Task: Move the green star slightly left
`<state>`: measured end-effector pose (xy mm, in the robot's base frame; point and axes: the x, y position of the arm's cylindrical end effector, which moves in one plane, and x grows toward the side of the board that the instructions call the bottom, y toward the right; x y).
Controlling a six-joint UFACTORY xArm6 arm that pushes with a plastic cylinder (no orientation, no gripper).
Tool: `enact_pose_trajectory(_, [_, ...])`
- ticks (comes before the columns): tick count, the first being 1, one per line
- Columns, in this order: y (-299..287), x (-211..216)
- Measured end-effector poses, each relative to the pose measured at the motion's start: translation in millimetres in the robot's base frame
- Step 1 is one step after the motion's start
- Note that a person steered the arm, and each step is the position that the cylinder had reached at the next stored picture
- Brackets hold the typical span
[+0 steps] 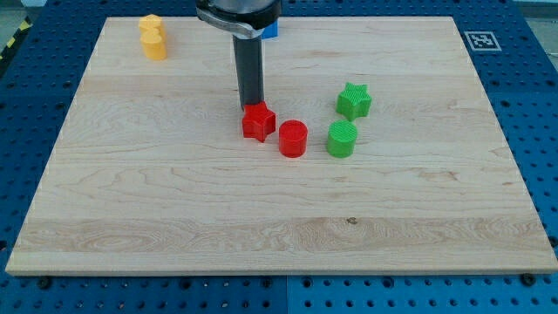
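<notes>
My tip (248,108) is a bare rod, nothing gripped, touching the red star (259,121) at its top-left edge. Green star (354,100) sits well to my tip's right, untouched; green cylinder (342,139) just below it. Still approach phase. Next: swing round to the star's right side, clear of the red cylinder (293,138), then a short push left.

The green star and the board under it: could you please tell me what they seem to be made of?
The green star looks like matte plastic, probably 3D-printed: fine ridges line its sides and its colour is uniform. The board looks like light, unvarnished wood: long grain streaks and a small dark knot show, with little shine.
</notes>
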<state>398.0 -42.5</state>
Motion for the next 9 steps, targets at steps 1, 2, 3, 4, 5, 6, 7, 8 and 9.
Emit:
enact_pose_trajectory(1, [-11.3, -4.1])
enact_pose_trajectory(2, [-22.6, -16.6])
enact_pose_trajectory(3, [-22.6, -16.6])
enact_pose_trajectory(4, [-22.6, -31.7])
enact_pose_trajectory(5, [-4.7, -52.1])
enact_pose_trajectory(6, [47.9, -74.3])
enact_pose_trajectory(7, [125.5, -79.7])
enact_pose_trajectory(8, [209.2, -58.2])
enact_pose_trajectory(9, [239.1, -11.5])
